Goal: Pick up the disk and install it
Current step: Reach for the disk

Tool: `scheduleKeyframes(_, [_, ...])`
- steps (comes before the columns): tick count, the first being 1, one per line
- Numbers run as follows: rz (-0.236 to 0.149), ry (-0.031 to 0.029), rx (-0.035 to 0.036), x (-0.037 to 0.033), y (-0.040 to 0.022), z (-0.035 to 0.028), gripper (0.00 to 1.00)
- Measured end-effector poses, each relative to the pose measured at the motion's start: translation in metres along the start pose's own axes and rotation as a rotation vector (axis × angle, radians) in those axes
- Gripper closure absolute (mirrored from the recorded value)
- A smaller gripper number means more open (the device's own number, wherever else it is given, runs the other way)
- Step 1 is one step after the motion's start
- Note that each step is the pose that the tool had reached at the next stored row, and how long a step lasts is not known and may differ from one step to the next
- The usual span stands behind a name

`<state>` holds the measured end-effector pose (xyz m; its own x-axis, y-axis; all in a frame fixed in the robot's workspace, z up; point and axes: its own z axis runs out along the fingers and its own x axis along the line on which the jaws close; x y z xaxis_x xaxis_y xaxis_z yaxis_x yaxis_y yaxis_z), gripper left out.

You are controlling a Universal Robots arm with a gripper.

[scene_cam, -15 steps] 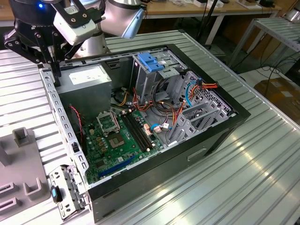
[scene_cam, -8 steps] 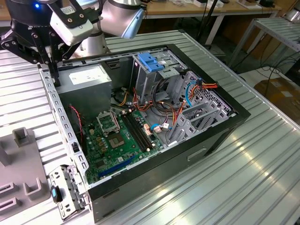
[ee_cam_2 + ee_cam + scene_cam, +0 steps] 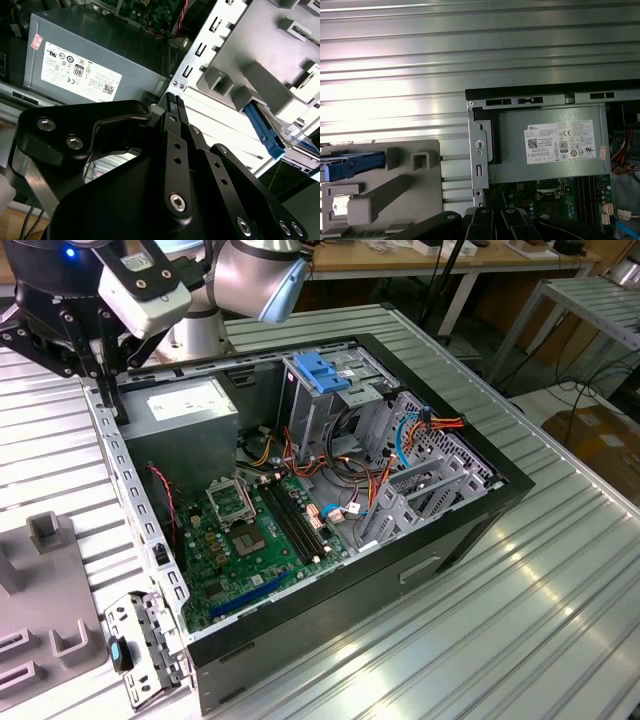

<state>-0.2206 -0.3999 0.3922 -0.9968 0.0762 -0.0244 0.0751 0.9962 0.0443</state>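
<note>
The disk (image 3: 353,166) rests in a grey holder (image 3: 395,190) beside the computer case, its blue rail (image 3: 263,128) showing in both wrist views. Only its rail and an edge of its body show. My gripper (image 3: 173,98) hangs above the case's side wall (image 3: 125,475), next to the grey power-supply box (image 3: 190,408). Its two black fingers press together with nothing between them. The gripper (image 3: 117,412) is apart from the disk, which lies off to the side on the holder.
The open case (image 3: 420,540) holds a green motherboard (image 3: 255,535), cables and a metal drive cage with a blue handle (image 3: 322,372). The grey holder (image 3: 45,610) sits at the exterior view's left. A ribbed metal table (image 3: 520,630) surrounds the case.
</note>
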Motion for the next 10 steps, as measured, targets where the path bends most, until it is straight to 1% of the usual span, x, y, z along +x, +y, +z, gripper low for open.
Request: scheduleKeyframes(10, [0.0, -0.0001, 0.0, 0.0056, -0.0004, -0.0001, 0.85])
